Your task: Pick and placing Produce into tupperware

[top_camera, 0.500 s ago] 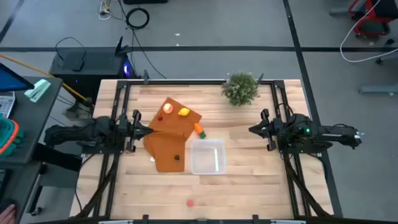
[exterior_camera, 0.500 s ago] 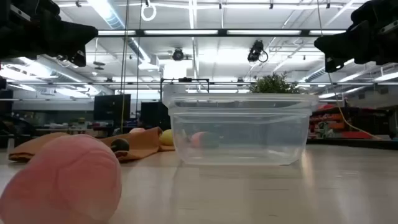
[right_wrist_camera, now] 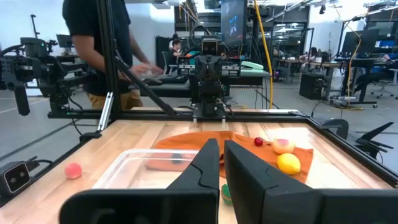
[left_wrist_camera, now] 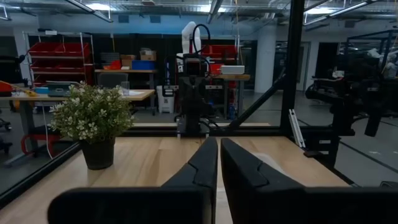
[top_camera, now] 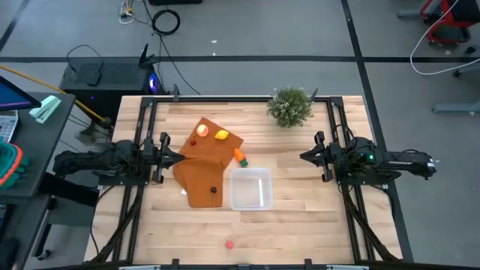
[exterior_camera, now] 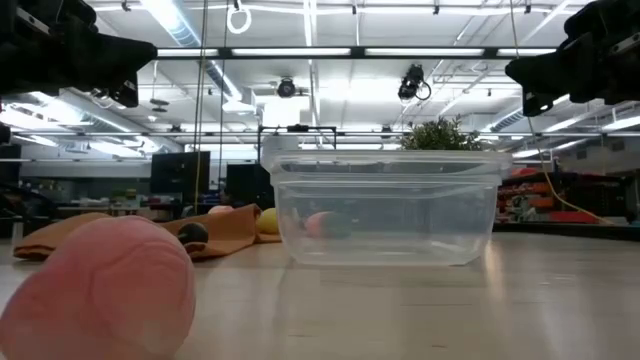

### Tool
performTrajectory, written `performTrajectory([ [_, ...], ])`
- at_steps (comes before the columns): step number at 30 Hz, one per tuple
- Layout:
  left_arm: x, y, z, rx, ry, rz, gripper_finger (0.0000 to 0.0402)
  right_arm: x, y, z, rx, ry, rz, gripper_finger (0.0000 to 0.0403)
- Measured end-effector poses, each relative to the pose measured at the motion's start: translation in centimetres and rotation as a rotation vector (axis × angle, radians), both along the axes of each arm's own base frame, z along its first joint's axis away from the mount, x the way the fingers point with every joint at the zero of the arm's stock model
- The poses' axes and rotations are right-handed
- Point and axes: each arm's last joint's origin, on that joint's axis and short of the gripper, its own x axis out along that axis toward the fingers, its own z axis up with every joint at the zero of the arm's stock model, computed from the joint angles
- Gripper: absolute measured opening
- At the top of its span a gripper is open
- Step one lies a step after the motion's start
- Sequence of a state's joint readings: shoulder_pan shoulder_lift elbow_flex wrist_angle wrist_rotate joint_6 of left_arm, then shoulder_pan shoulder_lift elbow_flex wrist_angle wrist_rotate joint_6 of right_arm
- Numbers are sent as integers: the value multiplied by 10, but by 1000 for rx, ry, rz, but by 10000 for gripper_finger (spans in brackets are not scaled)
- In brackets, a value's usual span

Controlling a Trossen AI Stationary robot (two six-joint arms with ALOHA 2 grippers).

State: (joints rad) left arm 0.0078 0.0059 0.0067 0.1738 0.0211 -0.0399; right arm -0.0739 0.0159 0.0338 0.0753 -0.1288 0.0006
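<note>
The clear tupperware [top_camera: 250, 189] stands near the table's middle, with nothing in it that I can make out. An orange-brown cloth [top_camera: 206, 165] carries the red-yellow fruit [top_camera: 202, 130], the lemon [top_camera: 222, 136] and the small dark piece [top_camera: 213, 190]. The carrot [top_camera: 240, 157] lies at the cloth's right edge. Alone near the front edge lies the red-pink piece [top_camera: 229, 243], which looms large in the low view [exterior_camera: 100, 290]. My left gripper [top_camera: 180, 157] hovers shut at the cloth's left. My right gripper [top_camera: 304, 156] hovers shut to the right of the tupperware.
A bushy potted plant [top_camera: 290, 105] stands at the far edge, right of centre. A tiny red bit [top_camera: 193, 142] lies on the cloth near the fruit. Black frame rails [top_camera: 142, 150] run along both table sides. A person [right_wrist_camera: 99, 50] stands beyond the table's left side.
</note>
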Motion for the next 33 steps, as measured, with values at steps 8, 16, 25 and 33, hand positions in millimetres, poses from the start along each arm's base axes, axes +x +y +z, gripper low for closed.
performTrajectory([
  [8,0,0,0,0,0,0,35,0,0,0,0,0,0,0],
  [16,0,0,0,0,-1,1,30,0,0,0,0,0,0,0],
  [25,0,0,0,0,0,0,29,0,0,0,0,0,0,0],
  [33,0,0,0,0,0,0,35,0,0,0,0,0,0,0],
])
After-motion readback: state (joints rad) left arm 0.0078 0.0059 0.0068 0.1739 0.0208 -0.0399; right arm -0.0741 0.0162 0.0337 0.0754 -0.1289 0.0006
